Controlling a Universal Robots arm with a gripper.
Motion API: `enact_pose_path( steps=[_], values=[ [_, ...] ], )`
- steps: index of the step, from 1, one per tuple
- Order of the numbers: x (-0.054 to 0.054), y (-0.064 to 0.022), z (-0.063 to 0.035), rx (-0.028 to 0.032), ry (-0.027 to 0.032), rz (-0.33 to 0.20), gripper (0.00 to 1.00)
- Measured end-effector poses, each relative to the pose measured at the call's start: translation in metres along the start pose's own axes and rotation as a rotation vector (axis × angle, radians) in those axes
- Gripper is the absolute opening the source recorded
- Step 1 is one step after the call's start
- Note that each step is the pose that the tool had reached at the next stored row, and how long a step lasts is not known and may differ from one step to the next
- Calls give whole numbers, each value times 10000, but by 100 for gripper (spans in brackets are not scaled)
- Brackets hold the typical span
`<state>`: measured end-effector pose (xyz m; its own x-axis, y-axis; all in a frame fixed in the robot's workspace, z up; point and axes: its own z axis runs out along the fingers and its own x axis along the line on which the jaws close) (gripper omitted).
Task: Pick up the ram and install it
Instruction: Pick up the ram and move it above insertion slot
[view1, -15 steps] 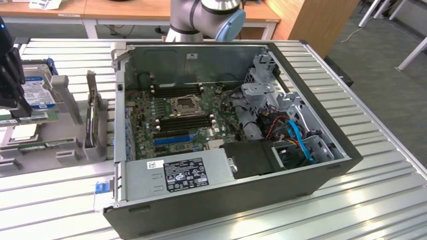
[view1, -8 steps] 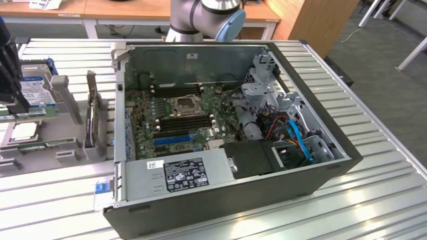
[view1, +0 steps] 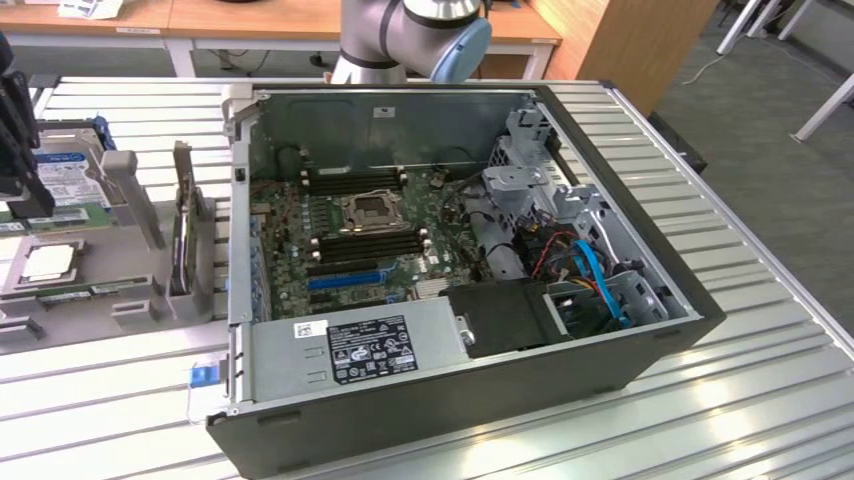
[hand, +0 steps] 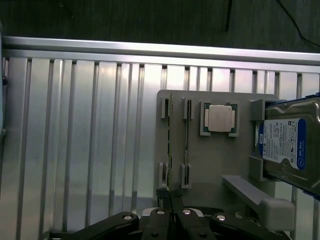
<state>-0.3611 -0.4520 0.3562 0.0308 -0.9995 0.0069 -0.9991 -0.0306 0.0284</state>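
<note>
A ribbed metal table (view1: 747, 330) takes up the middle of the room, with grey floor (view1: 761, 120) to one side and wooden desks (view1: 267, 15) behind it. An open case (view1: 441, 430) lies on its side on the table with its board facing up, and the arm (view1: 407, 30) rises behind it. Just beside the case, at the exterior view's left, sits a grey tray (hand: 210, 165) carrying a CPU (hand: 220, 118) and a hard drive (hand: 290, 145).

The ram (hand: 170, 145) is in the gripper, lifted clear above that tray. It hangs from the fingers in the air, out of its slot beside the CPU, on the side away from the hard drive. Its long axis runs along the table's ribs, with one end pointing to the table's edge and the other at the gripper (hand: 170, 197). The fingers (hand: 159, 220) are drawn almost together, leaving only a thin gap. Their tips sit right at the ram's near end. They pinch it there. The ram is held about level in the air.
</note>
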Motion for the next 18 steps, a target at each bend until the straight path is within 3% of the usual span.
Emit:
enact_pose_path(
  steps=[18],
  values=[
    [2, -6, -208, 1, 0, 0, 12]
  ],
)
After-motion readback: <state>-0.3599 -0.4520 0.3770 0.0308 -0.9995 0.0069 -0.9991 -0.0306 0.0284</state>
